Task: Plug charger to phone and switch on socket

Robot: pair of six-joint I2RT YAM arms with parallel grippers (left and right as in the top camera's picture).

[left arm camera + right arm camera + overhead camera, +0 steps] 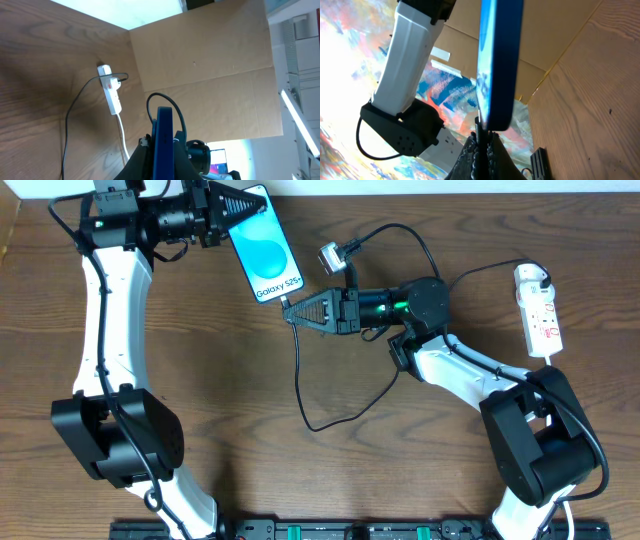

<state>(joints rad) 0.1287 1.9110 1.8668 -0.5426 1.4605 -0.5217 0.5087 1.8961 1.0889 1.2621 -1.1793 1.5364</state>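
My left gripper [232, 215] is shut on the top end of the phone [265, 245] and holds it above the table; its blue screen reads "Galaxy S25+". In the left wrist view [162, 155] the phone [164, 140] shows edge-on. My right gripper [290, 310] is shut on the charger's connector tip [481, 131], which meets the phone's bottom edge [497, 60]; I cannot tell if it is seated. The black cable [300, 380] loops across the table. The white socket strip [540, 315] lies at the far right with a white plug [532, 277] in it.
The strip [113, 95] and its white cord [122, 135] also show in the left wrist view, near a cardboard wall [210, 65]. A small silver and black camera is mounted on my right gripper. The left arm's white link [412, 65] is close to the phone.
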